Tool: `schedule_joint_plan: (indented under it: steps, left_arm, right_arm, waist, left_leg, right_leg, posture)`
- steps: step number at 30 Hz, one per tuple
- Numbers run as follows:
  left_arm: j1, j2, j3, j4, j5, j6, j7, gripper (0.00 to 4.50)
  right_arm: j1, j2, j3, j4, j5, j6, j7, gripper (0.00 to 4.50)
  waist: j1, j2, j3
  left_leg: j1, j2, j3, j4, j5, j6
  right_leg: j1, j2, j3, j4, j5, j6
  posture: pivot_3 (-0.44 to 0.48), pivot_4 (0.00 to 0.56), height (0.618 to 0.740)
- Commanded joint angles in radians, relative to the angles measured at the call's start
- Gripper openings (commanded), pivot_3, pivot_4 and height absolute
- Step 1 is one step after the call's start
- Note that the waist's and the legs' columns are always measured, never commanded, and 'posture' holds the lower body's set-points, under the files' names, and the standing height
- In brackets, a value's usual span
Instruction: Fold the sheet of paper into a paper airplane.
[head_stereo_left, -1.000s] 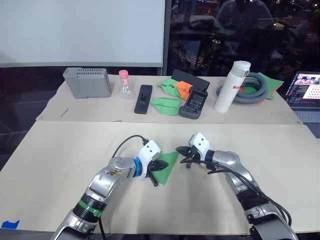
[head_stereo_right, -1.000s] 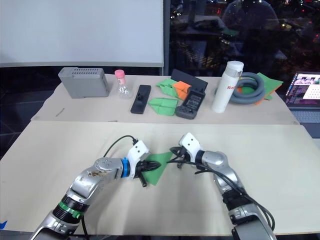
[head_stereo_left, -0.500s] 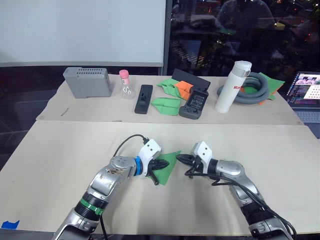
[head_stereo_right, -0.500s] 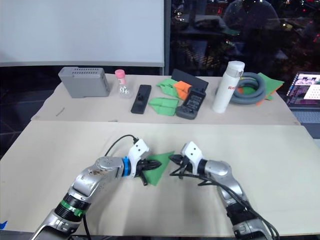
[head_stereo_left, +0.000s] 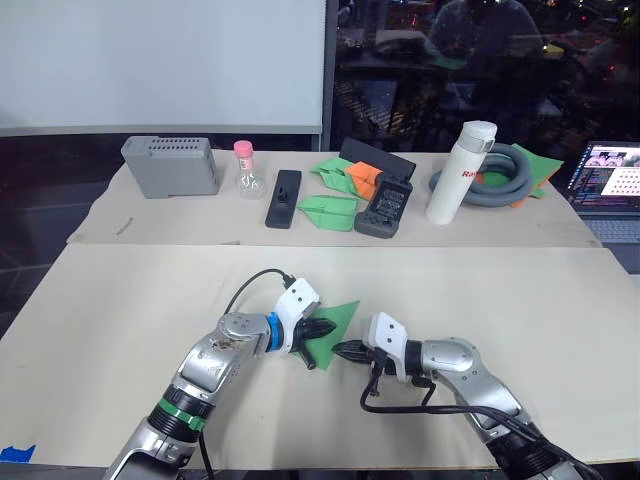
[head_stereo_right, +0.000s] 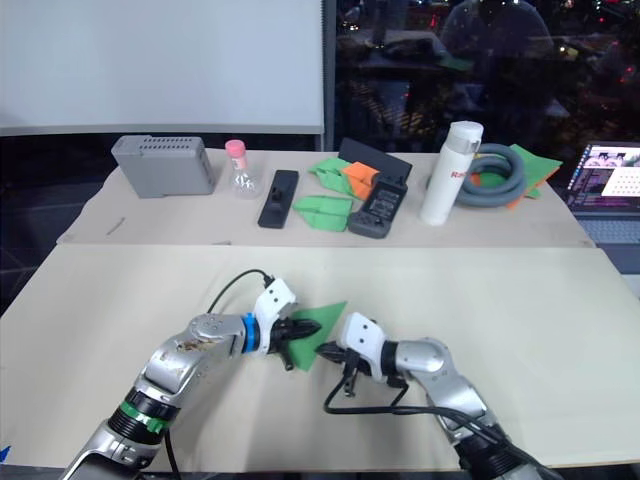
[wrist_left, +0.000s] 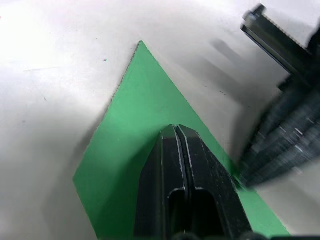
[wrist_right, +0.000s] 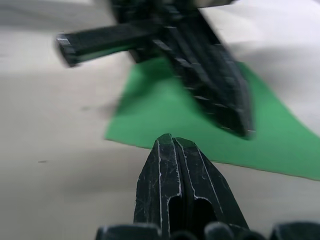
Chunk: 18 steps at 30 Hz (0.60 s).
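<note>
Near the table's front edge, the left gripper (head_stereo_left: 318, 330) is pinning the folded green paper (head_stereo_left: 335, 325) with closed fingers, while the right gripper (head_stereo_left: 343, 351), closed and empty, is moving sideways to its lower edge for creasing.

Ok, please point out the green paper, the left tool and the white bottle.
green paper (head_stereo_left: 338, 322), left eye view, its bare upper part.
left tool (wrist_left: 179, 131), left wrist view, the shut fingertips pressing on the paper.
white bottle (head_stereo_left: 451, 184), left eye view, mid body.
</note>
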Motion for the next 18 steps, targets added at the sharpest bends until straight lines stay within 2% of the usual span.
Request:
schedule_joint_plan:
  steps: [1,11,18]
  left_arm:
    - [0.011,0.015,-0.001,0.028,0.019,0.017,0.007,0.03]
    - [0.002,0.007,-0.011,0.050,0.020,0.002,-0.009,0.03]
    - [0.013,0.003,0.055,0.051,-0.017,-0.028,-0.015,0.03]
  right_arm:
    - [0.046,-0.017,0.088,0.002,-0.026,0.056,0.036,0.00]
    - [0.062,-0.042,0.113,-0.055,-0.039,0.116,0.020,0.00]
    - [0.027,-0.092,-0.011,-0.187,0.079,0.225,0.028,0.00]
  waist:
    - [0.000,0.000,0.000]
    - [0.001,0.000,0.000]
    - [0.013,0.000,0.000]
  left_leg:
    - [0.000,0.000,0.000,0.000,0.000,0.000]
    - [0.000,0.000,0.000,0.000,0.000,0.000]
    - [-0.001,-0.001,0.000,0.000,0.000,0.000]
  right_leg:
    - [0.000,0.000,0.000,0.000,0.000,0.000]
    - [0.000,0.002,-0.002,0.000,0.000,0.000]
    - [-0.001,0.001,-0.002,-0.001,0.000,0.000]
  posture:
    - [0.000,0.150,0.740]
    - [0.000,0.150,0.740]
    - [0.000,0.150,0.740]
